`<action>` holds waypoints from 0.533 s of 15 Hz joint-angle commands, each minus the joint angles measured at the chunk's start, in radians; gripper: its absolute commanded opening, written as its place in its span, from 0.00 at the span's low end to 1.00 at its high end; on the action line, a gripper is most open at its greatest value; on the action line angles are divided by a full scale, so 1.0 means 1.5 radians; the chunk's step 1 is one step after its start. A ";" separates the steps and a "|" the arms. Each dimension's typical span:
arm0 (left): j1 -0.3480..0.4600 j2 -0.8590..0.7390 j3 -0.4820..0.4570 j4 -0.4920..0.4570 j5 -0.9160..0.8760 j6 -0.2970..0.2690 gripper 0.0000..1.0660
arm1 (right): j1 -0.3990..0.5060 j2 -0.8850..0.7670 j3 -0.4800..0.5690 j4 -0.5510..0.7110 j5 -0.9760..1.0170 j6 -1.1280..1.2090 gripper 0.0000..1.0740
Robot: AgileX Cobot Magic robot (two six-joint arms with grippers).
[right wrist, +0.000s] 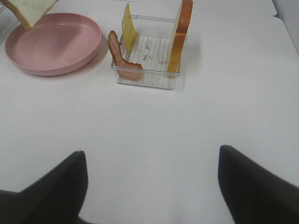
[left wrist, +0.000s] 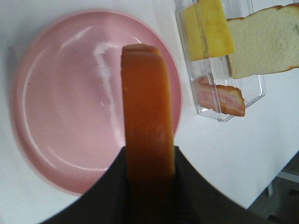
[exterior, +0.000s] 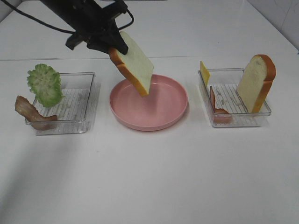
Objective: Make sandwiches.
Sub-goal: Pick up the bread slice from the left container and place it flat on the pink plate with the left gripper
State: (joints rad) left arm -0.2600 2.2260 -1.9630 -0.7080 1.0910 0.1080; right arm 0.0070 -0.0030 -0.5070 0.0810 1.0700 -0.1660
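My left gripper (exterior: 116,49) is shut on a white bread slice (exterior: 136,64) with an orange-brown crust and holds it tilted above the round pink plate (exterior: 164,108). In the left wrist view the slice's crust edge (left wrist: 147,107) stands between the dark fingers, over the bare plate (left wrist: 65,107). A second bread slice (exterior: 256,83) stands upright in the right tray, with a yellow cheese square (exterior: 204,73) and a bacon strip (exterior: 217,105). Green lettuce (exterior: 45,84) and another bacon strip (exterior: 31,112) lean on the left tray. My right gripper (right wrist: 152,151) is open over bare table, short of the right tray (right wrist: 145,80).
Two clear plastic trays flank the plate: the left tray (exterior: 77,105) and the right tray (exterior: 233,119). The white table runs wide in front of them. A black cable trails from the left arm at the back left.
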 commanded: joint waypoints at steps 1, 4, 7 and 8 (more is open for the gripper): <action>0.001 0.053 0.000 -0.105 -0.027 0.035 0.00 | -0.004 -0.009 0.003 0.000 -0.005 -0.004 0.69; 0.001 0.105 0.000 -0.214 -0.057 0.079 0.00 | -0.004 -0.009 0.003 0.000 -0.005 -0.004 0.69; -0.004 0.135 0.001 -0.253 -0.060 0.113 0.00 | -0.004 -0.009 0.003 0.000 -0.005 -0.004 0.69; -0.007 0.142 0.001 -0.252 -0.065 0.115 0.00 | -0.004 -0.009 0.003 0.000 -0.005 -0.004 0.69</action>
State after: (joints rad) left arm -0.2640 2.4390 -1.9630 -1.0630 1.0000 0.2710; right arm 0.0070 -0.0030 -0.5070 0.0810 1.0700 -0.1660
